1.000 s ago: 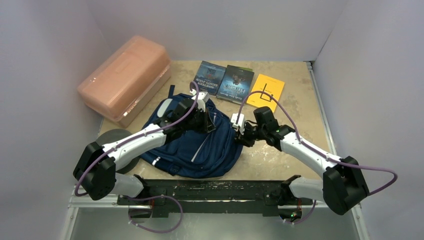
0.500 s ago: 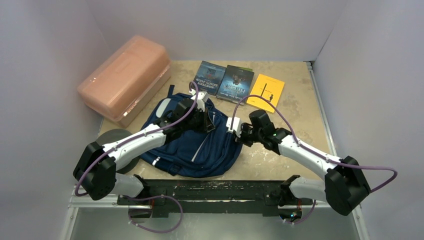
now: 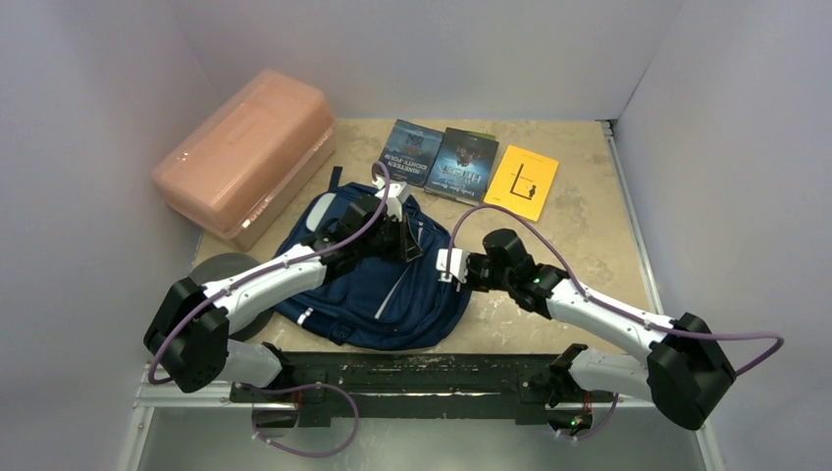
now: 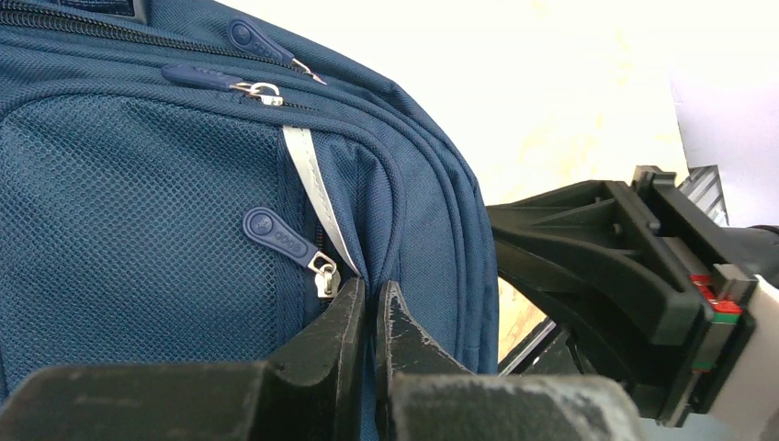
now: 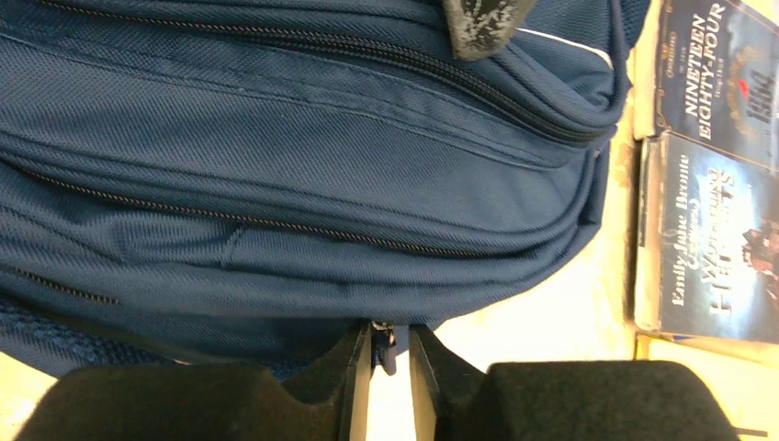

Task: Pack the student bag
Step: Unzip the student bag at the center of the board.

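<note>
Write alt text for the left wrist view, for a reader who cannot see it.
Close-up of the navy student bag, with the left gripper shut against its front seam, beside a grey reflective stripe and a zip pull. The black right gripper sits at the bag's edge on the right, over a pale table.

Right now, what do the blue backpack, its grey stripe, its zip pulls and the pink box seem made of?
The student bag: woven synthetic fabric, likely nylon or polyester, matte, with a mesh panel. Its stripe: smooth pale grey tape, perhaps reflective. The zip pull: moulded navy tab, probably rubber or soft plastic, on a shiny metal slider. The pink box: hard plastic, seemingly translucent, slightly glossy.
</note>
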Controlling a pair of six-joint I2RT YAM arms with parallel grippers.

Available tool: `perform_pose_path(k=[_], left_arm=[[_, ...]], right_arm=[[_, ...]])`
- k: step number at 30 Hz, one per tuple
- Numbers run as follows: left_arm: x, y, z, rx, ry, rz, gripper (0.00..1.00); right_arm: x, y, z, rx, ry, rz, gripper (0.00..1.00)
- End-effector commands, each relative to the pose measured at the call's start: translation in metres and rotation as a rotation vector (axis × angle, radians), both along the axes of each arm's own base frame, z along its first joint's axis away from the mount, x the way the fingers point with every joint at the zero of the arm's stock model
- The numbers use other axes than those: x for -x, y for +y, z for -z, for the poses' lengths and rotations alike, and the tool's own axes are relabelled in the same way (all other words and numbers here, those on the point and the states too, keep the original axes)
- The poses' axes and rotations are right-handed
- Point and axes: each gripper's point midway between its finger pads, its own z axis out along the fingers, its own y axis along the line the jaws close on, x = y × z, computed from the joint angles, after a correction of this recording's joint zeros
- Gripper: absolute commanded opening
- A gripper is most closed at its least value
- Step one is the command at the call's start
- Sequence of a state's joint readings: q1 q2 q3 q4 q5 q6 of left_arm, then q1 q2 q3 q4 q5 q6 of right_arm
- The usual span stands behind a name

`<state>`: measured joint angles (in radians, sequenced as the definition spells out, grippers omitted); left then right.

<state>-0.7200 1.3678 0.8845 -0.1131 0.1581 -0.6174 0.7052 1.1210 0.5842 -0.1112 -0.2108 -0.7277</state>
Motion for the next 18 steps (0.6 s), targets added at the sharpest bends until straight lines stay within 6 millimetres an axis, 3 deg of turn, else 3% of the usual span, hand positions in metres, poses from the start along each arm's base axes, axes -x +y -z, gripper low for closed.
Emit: perform_pose_path(k=[1,5,7,11,18], left_arm=[[-0.003,-0.009,-0.026,0.087,-0.061,0.026,0.0],[-0.005,-0.007,-0.027,0.08,-0.073,0.018,0.0],[-0.006,-0.006,-0.028,0.076,-0.079,0.013,0.0],[-0.015,0.009,-0.029,0.032,-0.1,-0.07,0.0],[-0.037,0.018,-0.05,0.04,-0.124,-0.18,0.0]], right_arm=[[-0.011,0.015,-0.007,-0.037,-0.035,-0.026,0.21],[-0.011,0.01,-0.005,-0.009,-0.034,-0.014,0.12],[-0.011,0.006,-0.008,0.008,-0.046,-0.008,0.0],[-0.01,-0.009,-0.007,0.089,-0.021,0.023,0.0],[0.025,-0.014,-0.017,0.104,0.046,-0.068,0.0]])
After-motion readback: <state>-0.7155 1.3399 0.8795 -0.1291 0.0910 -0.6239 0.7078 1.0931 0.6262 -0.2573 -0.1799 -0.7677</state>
